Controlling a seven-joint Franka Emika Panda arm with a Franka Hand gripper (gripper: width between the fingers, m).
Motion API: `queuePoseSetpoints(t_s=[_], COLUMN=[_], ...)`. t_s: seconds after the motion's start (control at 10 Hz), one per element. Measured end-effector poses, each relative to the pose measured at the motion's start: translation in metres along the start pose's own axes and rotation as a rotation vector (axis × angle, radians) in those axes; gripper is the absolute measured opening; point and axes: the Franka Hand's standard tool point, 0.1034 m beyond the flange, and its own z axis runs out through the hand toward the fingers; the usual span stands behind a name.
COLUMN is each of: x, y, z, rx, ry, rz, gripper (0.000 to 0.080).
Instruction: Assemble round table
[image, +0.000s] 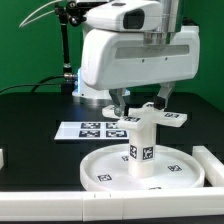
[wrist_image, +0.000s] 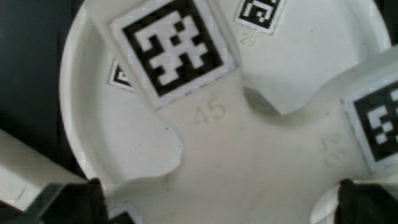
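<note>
Here, marker board (image: 92, 129): thin flat white sheet of black-and-white tags, lying on the black table (image: 35, 125) toward the exterior view's left, behind the disc.
Round disc (image: 110, 166): large white plastic plate with a raised rim, lying flat near the front, a tag on its floor and another at its front edge.
Leg (image: 139, 150): short white post standing upright at the disc's middle, long axis vertical, a square tag on its side.
Foot piece (image: 150, 118): white cross-shaped part sitting level on top of the leg, arms spread horizontally; in the wrist view (wrist_image: 214, 130) it fills the picture, smooth matte plastic with rounded notches between arms and large tags on top.
Gripper (image: 140, 101): reaches down just above the foot piece; its fingers are apart, not clamped on it.
White bar (image: 212, 163): long rectangular block beside the disc at the exterior view's right.
</note>
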Motion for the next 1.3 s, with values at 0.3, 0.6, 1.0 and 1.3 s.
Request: queuePoseSetpoints(t_s=[0.3, 0.6, 1.0, 1.3], x=[0.002, 0.002, 0.002, 0.002], y=[-0.001, -0.003, -0.003, 0.004], z=[0.000, 0.000, 0.000, -0.011], rx=[-0.002, 0.001, 0.001, -0.001], ry=[0.001, -0.005, -0.005, 0.017], rz=[0.024, 0.056, 0.056, 0.182], gripper=[0.0648, 0.0648, 0.0648, 0.0648])
